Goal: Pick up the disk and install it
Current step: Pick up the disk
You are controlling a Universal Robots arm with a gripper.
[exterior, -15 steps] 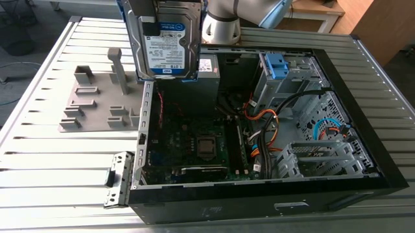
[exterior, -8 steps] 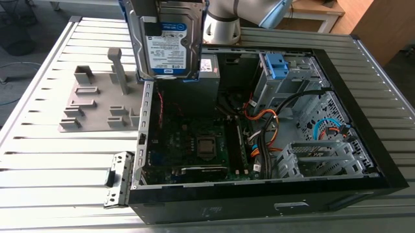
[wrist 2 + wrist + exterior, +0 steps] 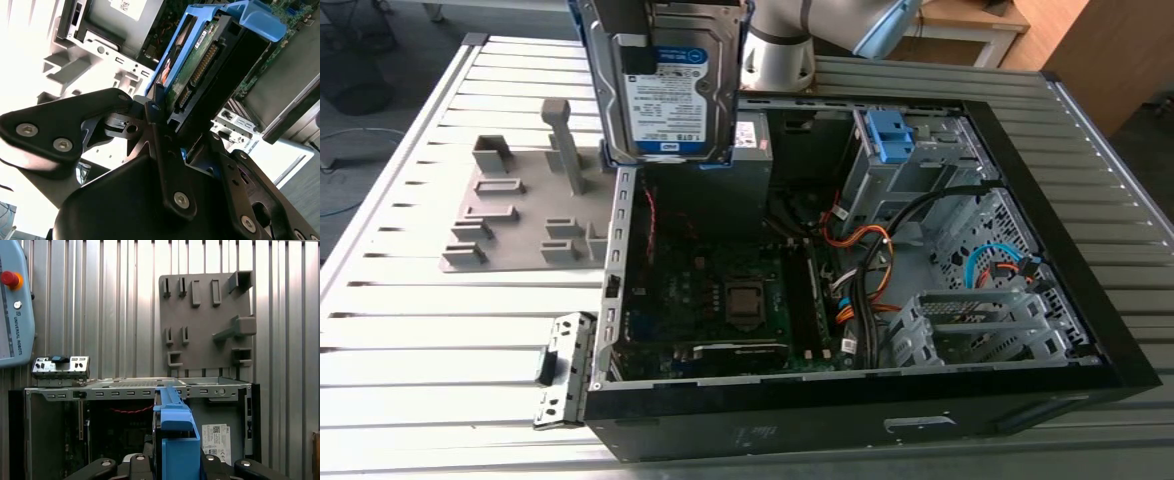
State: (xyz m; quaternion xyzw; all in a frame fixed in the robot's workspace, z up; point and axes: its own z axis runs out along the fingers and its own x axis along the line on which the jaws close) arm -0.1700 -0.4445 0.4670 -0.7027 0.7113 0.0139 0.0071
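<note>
Black gripper [image 3: 186, 125] clamps the flat silver blue-bracketed disk [image 3: 664, 90] upright, upper centre of the exterior view, above the open black computer case [image 3: 854, 405].

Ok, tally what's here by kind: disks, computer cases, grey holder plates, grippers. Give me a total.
disk: 1
computer case: 1
grey holder plate: 1
gripper: 1, shut on the disk
Total: 4

The disk [image 3: 176, 440] — blue bracket edge-on — hangs over the open computer case [image 3: 135, 389], grey fixture plate [image 3: 205, 325] beyond.
</note>
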